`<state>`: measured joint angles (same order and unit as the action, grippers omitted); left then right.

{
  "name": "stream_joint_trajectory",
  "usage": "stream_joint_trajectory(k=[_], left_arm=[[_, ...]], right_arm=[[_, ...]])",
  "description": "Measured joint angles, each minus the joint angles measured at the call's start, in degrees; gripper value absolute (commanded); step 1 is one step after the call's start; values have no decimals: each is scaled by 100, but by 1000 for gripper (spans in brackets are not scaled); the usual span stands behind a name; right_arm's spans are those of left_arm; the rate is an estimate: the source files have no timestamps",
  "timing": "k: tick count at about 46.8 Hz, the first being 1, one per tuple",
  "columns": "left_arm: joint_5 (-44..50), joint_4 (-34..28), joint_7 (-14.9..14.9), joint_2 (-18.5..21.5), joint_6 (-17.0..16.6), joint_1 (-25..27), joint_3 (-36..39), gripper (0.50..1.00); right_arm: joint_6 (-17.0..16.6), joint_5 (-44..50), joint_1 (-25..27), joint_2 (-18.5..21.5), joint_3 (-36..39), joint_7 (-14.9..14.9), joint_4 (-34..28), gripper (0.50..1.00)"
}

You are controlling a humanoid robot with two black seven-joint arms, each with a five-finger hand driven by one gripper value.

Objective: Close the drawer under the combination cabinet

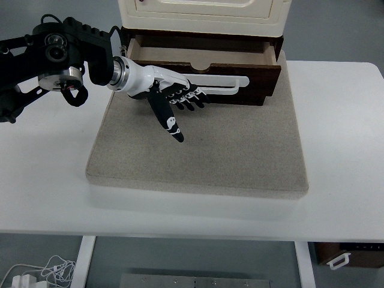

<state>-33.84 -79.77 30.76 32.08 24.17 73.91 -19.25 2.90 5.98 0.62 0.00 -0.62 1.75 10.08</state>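
One left hand (171,96), fingers extended, empty, against drawer (201,66) front

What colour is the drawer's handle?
White, on the dark brown drawer front; handle seen in the head view.

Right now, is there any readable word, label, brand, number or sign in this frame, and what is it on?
No readable text anywhere.
Cabinet and open drawer: plain, no print.
Left hand: white patches only, no lettering.
Dark box under the table: a white mark, too small to read.
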Motion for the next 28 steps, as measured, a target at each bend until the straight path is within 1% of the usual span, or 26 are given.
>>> stream_joint_trajectory(k=[28], left_arm=[[278,-68,8,-9,36,648,-1,1000]], right_arm=[[0,0,0,0,0,0,0,952]])
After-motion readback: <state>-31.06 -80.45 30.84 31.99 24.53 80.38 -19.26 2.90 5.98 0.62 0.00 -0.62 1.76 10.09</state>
